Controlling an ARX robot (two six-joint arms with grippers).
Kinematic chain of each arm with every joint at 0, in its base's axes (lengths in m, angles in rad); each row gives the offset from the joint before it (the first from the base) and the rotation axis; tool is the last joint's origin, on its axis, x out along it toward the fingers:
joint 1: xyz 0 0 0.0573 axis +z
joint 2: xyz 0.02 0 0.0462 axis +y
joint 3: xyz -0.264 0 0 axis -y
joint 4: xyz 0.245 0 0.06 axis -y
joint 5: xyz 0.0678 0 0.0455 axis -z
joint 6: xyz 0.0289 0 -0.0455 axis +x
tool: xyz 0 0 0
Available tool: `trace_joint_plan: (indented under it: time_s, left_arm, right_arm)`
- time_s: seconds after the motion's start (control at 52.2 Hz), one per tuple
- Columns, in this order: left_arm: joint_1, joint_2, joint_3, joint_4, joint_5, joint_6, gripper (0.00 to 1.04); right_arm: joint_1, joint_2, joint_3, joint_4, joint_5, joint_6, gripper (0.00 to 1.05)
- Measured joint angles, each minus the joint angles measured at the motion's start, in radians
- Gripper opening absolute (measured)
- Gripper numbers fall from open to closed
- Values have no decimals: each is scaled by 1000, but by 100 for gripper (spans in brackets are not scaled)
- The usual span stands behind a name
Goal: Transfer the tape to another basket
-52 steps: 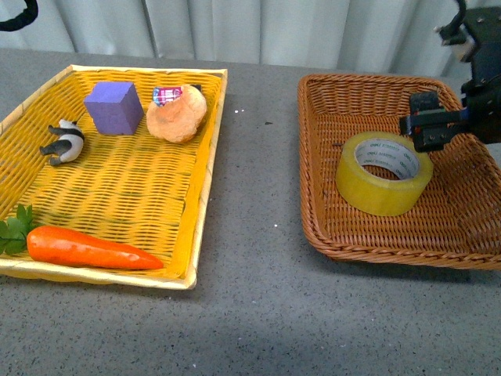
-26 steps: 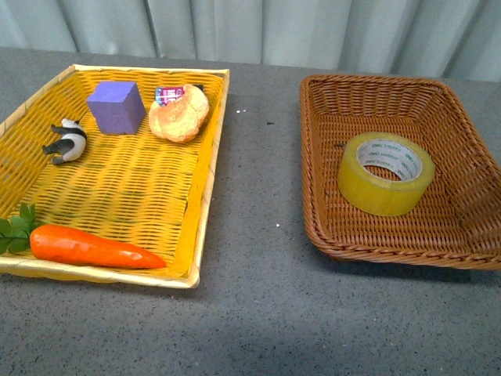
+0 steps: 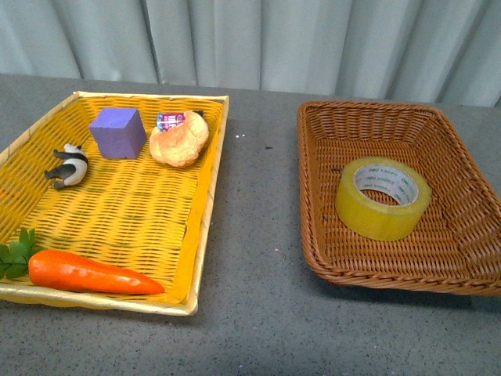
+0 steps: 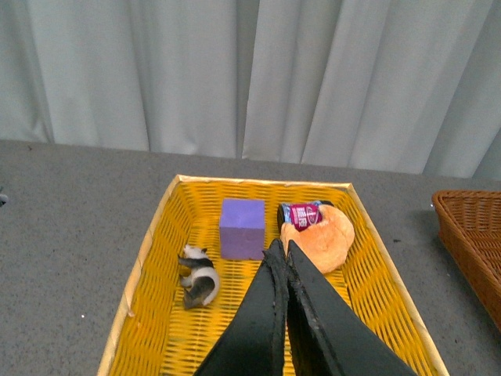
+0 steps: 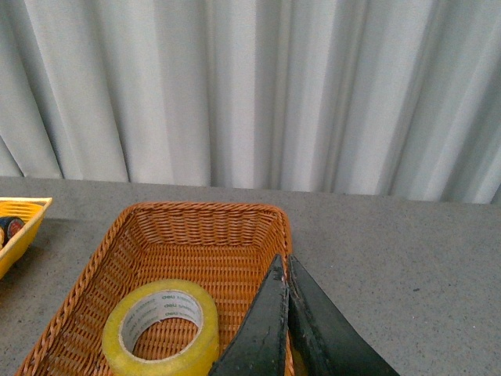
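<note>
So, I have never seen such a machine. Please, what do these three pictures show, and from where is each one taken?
It is a robot with two arms. The wide picture comes from a camera on its body; no arm shows there. The other two come from wrist cameras: the dark wedge is the left gripper and the right gripper, both closed and empty. On the grey table, the yellow tray holds a carrot, panda, purple cube and bun. The tape lies in the brown basket.
</note>
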Motion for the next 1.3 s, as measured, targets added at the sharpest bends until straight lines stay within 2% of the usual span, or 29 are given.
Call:
trace_joint_plan:
  time_s: [0.594, 1.302]
  left_arm:
    - [0, -439, -92, -339, 6, 0, 4]
    - [0, -824, -93, -695, 6, 0, 4]
  right_arm:
    - [0, -445, -114, -334, 0, 2, 1]
    - [0, -849, -125, -705, -1, 2, 1]
